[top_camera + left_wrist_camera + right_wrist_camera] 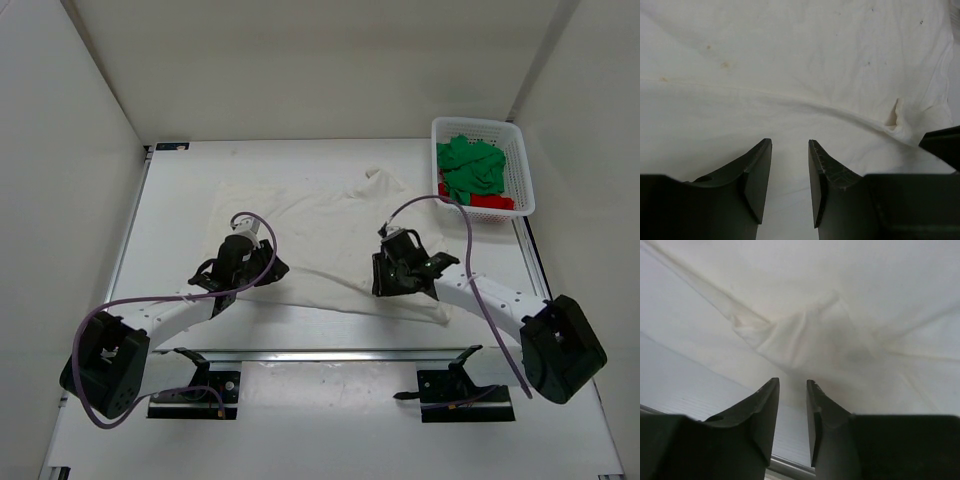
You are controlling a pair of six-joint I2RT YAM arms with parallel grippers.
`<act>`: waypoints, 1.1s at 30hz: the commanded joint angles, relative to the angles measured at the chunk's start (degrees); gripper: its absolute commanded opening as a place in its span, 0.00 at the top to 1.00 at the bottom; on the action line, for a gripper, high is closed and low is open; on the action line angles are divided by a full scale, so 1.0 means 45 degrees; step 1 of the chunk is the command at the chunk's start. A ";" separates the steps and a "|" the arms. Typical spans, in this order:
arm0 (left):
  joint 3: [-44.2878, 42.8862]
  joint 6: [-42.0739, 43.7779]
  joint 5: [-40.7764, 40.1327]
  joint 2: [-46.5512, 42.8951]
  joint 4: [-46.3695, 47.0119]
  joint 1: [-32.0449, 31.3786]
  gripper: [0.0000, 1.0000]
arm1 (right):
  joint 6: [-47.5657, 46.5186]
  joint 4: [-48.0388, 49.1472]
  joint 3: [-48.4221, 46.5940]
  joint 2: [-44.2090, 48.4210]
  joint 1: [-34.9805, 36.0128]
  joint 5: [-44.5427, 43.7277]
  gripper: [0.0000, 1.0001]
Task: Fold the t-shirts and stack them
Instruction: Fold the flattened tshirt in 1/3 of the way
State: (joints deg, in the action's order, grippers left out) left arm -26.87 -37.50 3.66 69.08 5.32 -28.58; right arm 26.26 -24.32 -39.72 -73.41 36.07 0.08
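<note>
White t-shirt (320, 235) lies flat mid-table, long axis 9-to-3 o'clock, near edge sagging toward 4. Collar end is hard to make out. Arms hide parts of it. Left gripper (790, 150) jaws apart over cloth. Right gripper (792, 387) jaws slightly apart at near hem. Green t-shirt (472, 165) and red t-shirt (488, 205) are bunched in basket (522, 175) at 2 o'clock, red mostly buried.
</note>
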 commanded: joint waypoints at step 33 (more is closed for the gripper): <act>0.0464 0.0070 0.0007 -0.0135 0.0614 0.0003 0.53 | -0.0816 0.1790 -0.1993 -0.3746 -0.1708 0.0568 0.73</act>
State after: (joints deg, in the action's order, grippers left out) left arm -25.69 -37.52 3.64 69.12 6.68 -28.60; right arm 22.74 -17.10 -48.01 -89.49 27.75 3.49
